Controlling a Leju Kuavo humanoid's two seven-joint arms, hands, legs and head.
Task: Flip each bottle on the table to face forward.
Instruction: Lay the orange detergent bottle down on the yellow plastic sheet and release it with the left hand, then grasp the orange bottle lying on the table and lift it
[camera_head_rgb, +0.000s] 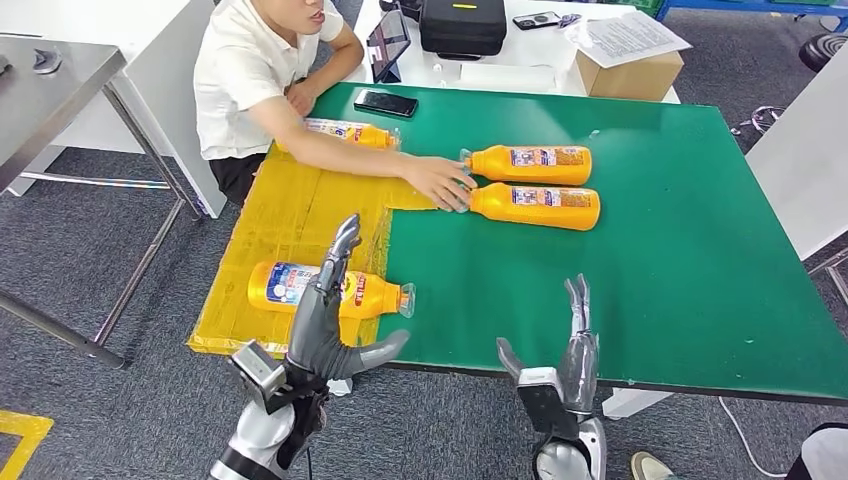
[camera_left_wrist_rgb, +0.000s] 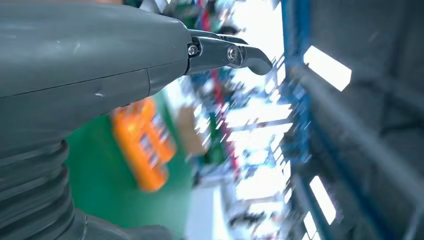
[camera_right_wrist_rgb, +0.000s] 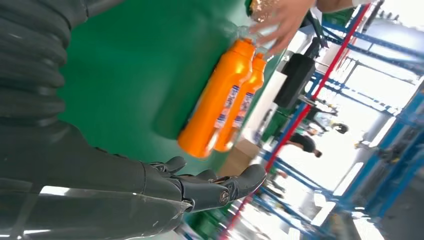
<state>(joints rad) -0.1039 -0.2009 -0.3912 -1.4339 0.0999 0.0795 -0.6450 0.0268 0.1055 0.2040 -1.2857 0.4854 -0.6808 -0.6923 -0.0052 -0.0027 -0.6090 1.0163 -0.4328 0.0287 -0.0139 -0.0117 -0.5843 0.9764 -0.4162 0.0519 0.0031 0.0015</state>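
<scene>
Reaching with empty, spread left hand (camera_head_rgb: 325, 335) over nearest orange bottle (camera_head_rgb: 330, 289) risks rolling it off the table edge (camera_head_rgb: 300, 345).

Two bottles (camera_head_rgb: 532, 184) side by side mid-table, third bottle (camera_head_rgb: 330, 288) front-left

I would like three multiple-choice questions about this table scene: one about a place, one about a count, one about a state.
1. Where does the bottle nearest the robot lie?
A. on the yellow sheet
B. on the cardboard box
C. on the floor

2. How many orange bottles are on the table?
A. two
B. four
C. six

3. What does the left hand hold?
A. a bottle
B. a phone
C. nothing

Answers: 1 A, it lies on its side on the yellow area; 2 B, one near the robot, one by the person's arm, two together; 3 C, its fingers are spread and empty.
</scene>
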